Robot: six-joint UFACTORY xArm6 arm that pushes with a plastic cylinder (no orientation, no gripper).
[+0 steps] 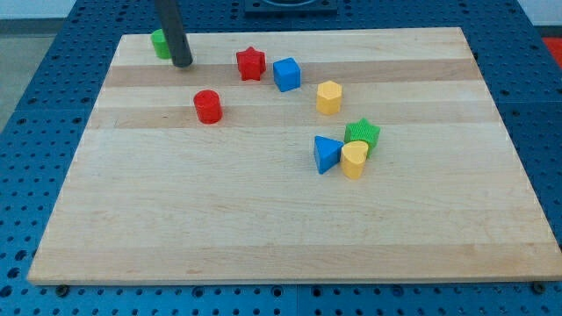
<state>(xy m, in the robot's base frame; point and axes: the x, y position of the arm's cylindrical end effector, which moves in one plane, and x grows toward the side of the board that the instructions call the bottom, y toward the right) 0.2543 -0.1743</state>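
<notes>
1. Dark and straight, the rod comes down from the view's top, and my tip point(183, 64) rests on the wooden board point(263, 228) near its top-left corner. The arm carries no fingers, so nothing opens, closes or grips.
2. Just to the left of my tip and a little toward the view's top sits a green block point(160, 43), partly hidden by the rod. It is a cylinder, and whether the rod touches it is hard to tell; they look touching or very nearly so.
3. Below and to the right of my tip stands a red cylinder point(208, 106), clearly apart from it. A red star point(250, 63) lies to the tip's right at about the same height in the view, with a blue cube point(286, 75) just beside the star.
4. Farther right, a yellow hexagonal block point(328, 97) stands alone. Below it three pieces huddle together: a green star point(362, 134), a blue triangle point(327, 154) and a yellow block point(354, 160), possibly heart-shaped, pressed against both.
5. Around the board, a blue perforated counter point(18, 175) shows on all sides.
6. The risk, as a judgement: the green block is close to the board's top edge and corner, so any nudge toward the view's top or left could tip it off onto the counter. With the rod hiding the contact, a glancing touch could also spin it aside.
</notes>
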